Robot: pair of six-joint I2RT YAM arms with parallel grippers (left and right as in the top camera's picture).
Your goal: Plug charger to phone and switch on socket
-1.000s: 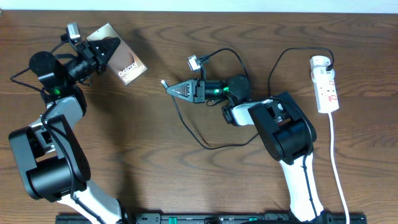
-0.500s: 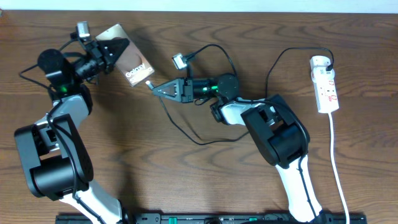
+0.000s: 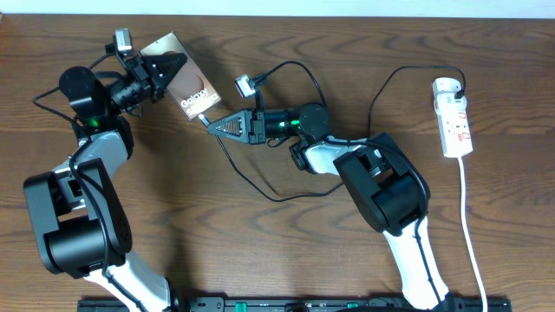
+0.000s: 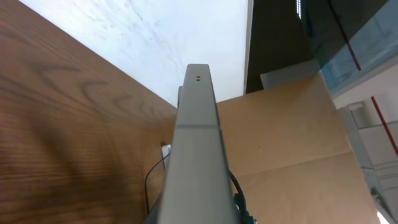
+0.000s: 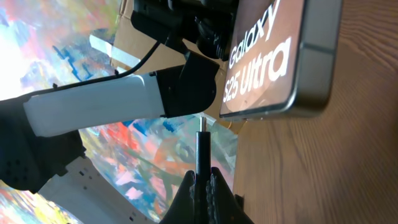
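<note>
Plugging step in hand: left gripper (image 3: 163, 68) clamps phone (image 3: 189, 88); right gripper (image 5: 200, 183) pinches charger (image 5: 202, 146), tip just ahead of its jaws, near the phone's edge. Next: align, push straight in.

Three camera views meeting at one spot between two robot arms.
The overhead camera looks straight down from well above the table (image 3: 286, 260) and takes in both arms except their bases. The left wrist camera sits very close behind the left gripper (image 3: 165, 68), sighting forward along the thin edge of the phone (image 4: 196, 149) held there. The right wrist camera sits just behind the right gripper (image 5: 200, 182), facing forward along the charger (image 5: 201, 144) to the phone's lettered face just ahead of the fingertips. All three views share the phone.
</note>
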